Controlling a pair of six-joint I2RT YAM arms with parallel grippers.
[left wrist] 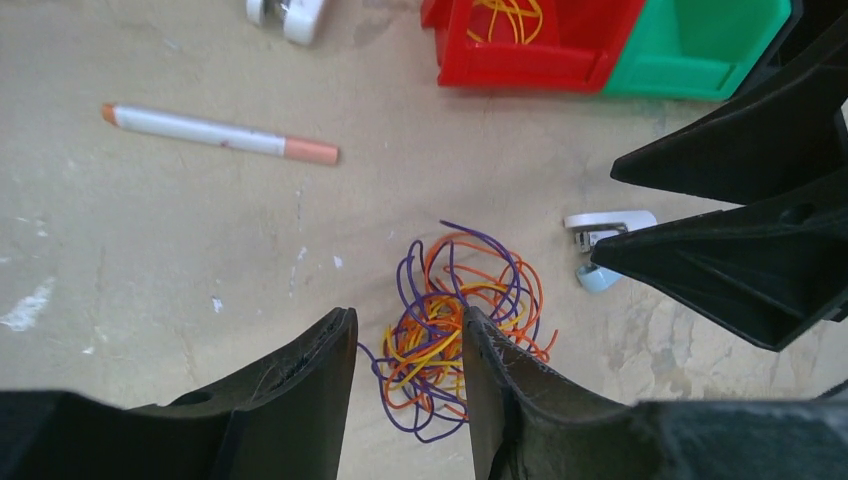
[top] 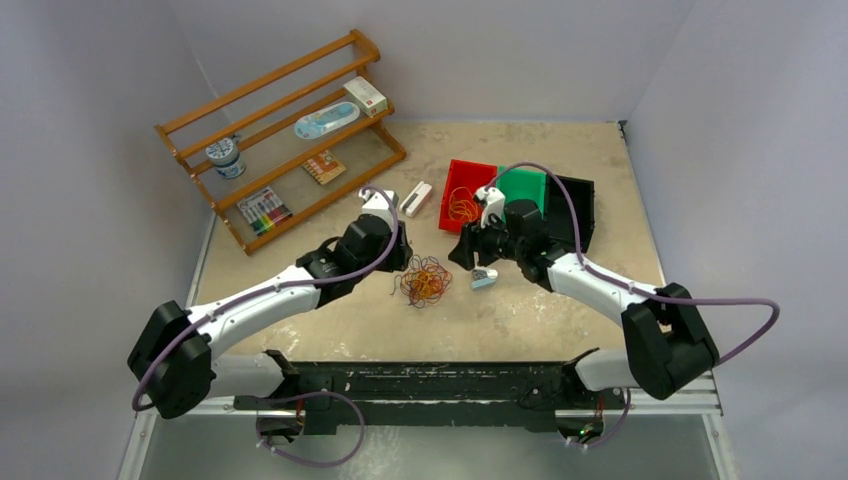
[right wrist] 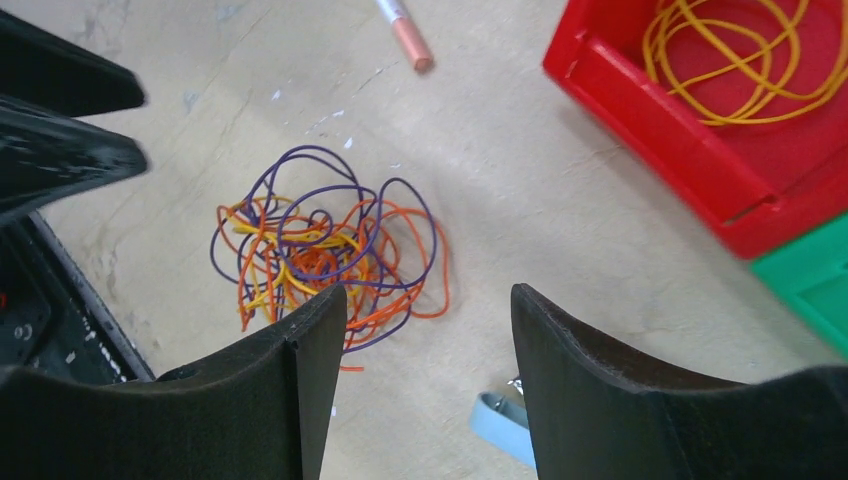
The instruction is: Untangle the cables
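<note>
Two cable bunches, three bins, one marker, one rack

Top view looks down from above and behind the arms, far enough to hold the whole table; each wrist view looks steeply down, close, past its own fingers; all three share the cables; both wrist views share the red bin and pen.

Passable: bare surface on the near side of the cable tangle, and between it and the marker, which lies well apart.
Blocked: left pincer just beside the tangle on its left; right pincer near on the opposite side, both with jaws apart; pale-blue clip just on the near side of right pincer; red bin beyond, its wall closing that side.
</note>
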